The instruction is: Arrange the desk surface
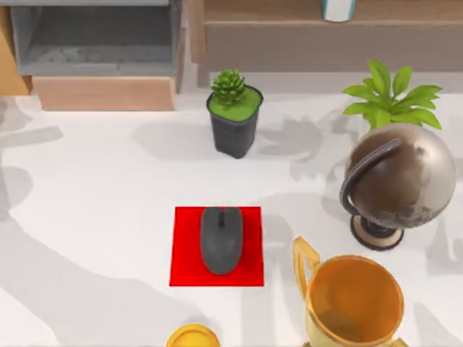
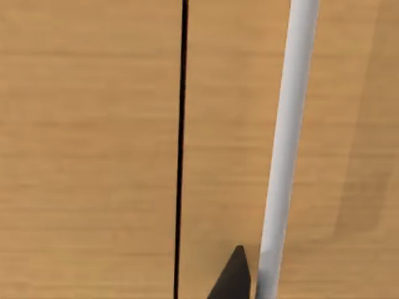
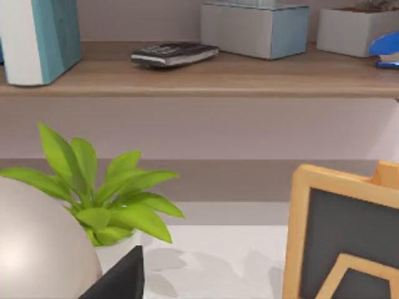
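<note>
A: Desk surface (image 1: 94,217) fills the frame; mouse (image 1: 221,239) sits on red mat (image 1: 184,271), lower centre. Risk?

B: Trophy (image 1: 354,303) and globe (image 1: 394,181) stand close at right; an arm reaching there can knock them. Grippers' state: cannot tell.

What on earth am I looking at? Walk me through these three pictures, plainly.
This is a simulated two-armed AgileX robot at a desk. One picture looks down from above; the other two come from cameras on the left and right wrists.

From above: the white marbled desk surface carries a dark grey computer mouse lying on a red square mat, a small succulent in a black pot, a brown globe on a stand, a leafy green plant behind it and a gold trophy cup.

The left wrist faces light wooden panels and a white bar. The right wrist sees a wooden shelf holding a dark calculator. Nothing appears held.
</note>
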`<state>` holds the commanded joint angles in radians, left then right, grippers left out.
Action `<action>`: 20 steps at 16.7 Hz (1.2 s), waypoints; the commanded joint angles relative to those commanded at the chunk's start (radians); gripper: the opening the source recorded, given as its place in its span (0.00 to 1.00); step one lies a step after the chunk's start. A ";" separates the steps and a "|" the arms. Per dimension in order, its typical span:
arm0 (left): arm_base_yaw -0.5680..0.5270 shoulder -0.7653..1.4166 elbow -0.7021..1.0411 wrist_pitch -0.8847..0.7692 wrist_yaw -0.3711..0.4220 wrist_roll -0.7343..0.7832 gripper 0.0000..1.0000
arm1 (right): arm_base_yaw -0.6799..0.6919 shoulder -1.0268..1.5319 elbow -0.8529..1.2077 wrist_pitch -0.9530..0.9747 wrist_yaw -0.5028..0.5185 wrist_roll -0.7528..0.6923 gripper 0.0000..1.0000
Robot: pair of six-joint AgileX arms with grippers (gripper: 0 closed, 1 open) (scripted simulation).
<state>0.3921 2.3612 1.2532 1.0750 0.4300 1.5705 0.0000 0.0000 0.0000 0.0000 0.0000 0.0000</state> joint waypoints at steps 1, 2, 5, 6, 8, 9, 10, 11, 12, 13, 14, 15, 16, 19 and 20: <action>0.000 0.000 0.000 0.000 0.000 0.000 1.00 | 0.000 0.000 0.000 0.000 0.000 0.000 1.00; 0.004 0.015 -0.022 -0.008 0.000 -0.004 1.00 | 0.000 0.000 0.000 0.000 0.000 0.000 1.00; 0.012 -0.001 -0.045 0.006 0.003 -0.003 1.00 | 0.000 0.000 0.000 0.000 0.000 0.000 1.00; 0.016 -0.010 -0.064 0.016 0.008 -0.003 1.00 | 0.000 0.000 0.000 0.000 0.000 0.000 1.00; 0.025 -0.031 -0.109 0.041 0.020 -0.003 1.00 | 0.000 0.000 0.000 0.000 0.000 0.000 1.00; 0.030 -0.042 -0.133 0.054 0.026 -0.002 1.00 | 0.000 0.000 0.000 0.000 0.000 0.000 1.00; 0.035 -0.051 -0.156 0.066 0.032 -0.002 1.00 | 0.000 0.000 0.000 0.000 0.000 0.000 1.00; 0.040 -0.059 -0.176 0.076 0.036 -0.001 1.00 | 0.000 0.000 0.000 0.000 0.000 0.000 1.00; 0.044 -0.064 -0.192 0.084 0.039 0.000 1.00 | 0.000 0.000 0.000 0.000 0.000 0.000 1.00; 0.046 -0.065 -0.201 0.089 0.041 0.000 1.00 | 0.000 0.000 0.000 0.000 0.000 0.000 1.00; 0.046 -0.065 -0.203 0.089 0.041 0.000 1.00 | 0.000 0.000 0.000 0.000 0.000 0.000 1.00; 0.046 -0.065 -0.203 0.089 0.041 0.000 1.00 | 0.000 0.000 0.000 0.000 0.000 0.000 1.00; 0.046 -0.065 -0.203 0.089 0.041 0.000 1.00 | 0.000 0.000 0.000 0.000 0.000 0.000 1.00; 0.033 -0.070 -0.202 0.087 0.033 -0.006 1.00 | 0.000 0.000 0.000 0.000 0.000 0.000 1.00; 0.016 -0.089 -0.208 0.088 0.020 -0.020 1.00 | 0.000 0.000 0.000 0.000 0.000 0.000 1.00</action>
<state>0.4084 2.2726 1.0449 1.1634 0.4505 1.5503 0.0000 0.0000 0.0000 0.0000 0.0000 0.0000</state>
